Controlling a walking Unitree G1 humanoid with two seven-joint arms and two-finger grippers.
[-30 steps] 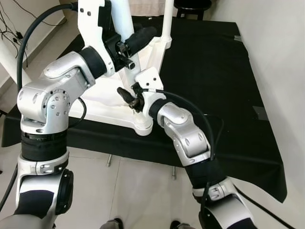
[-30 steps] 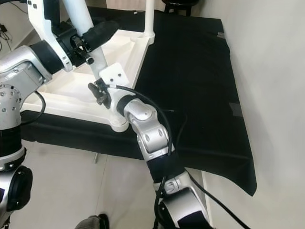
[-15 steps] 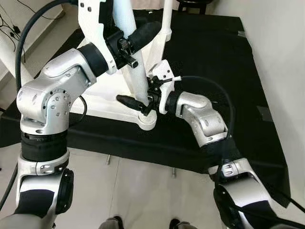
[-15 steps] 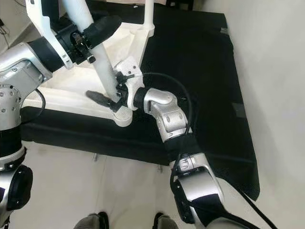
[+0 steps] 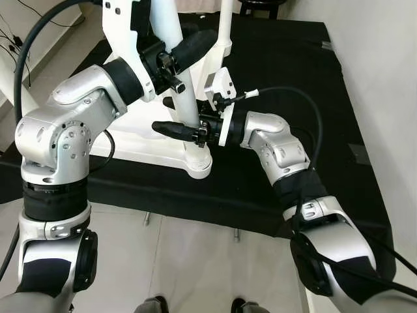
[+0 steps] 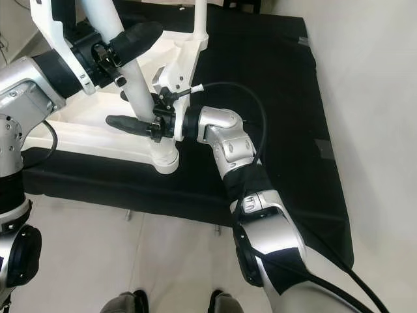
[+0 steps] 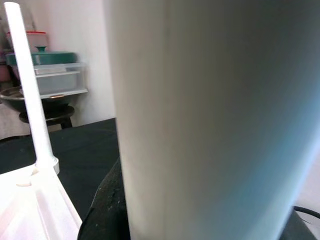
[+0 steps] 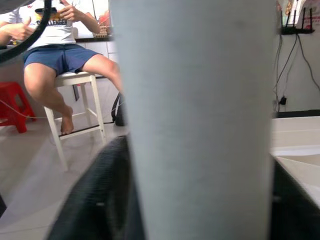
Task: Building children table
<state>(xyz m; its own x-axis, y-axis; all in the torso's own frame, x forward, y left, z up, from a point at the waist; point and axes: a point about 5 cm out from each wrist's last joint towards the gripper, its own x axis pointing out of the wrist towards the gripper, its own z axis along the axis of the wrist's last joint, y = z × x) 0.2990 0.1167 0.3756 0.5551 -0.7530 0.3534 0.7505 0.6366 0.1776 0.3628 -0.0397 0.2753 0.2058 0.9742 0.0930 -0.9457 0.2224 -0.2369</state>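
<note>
While the upright table leg (image 5: 181,85) stood at frame centre, both grippers, left gripper (image 5: 186,55) above right gripper (image 5: 182,127), clasped it.

A black cloth (image 5: 280,78) covers the table beneath the claws. Beyond the right claw, a person (image 8: 65,45) in blue shorts sits on a white stool (image 8: 75,107), a red stool (image 8: 12,102) beside. Past the left claw, stacked containers (image 7: 47,70) rest on a dark stool (image 7: 45,112).
</note>
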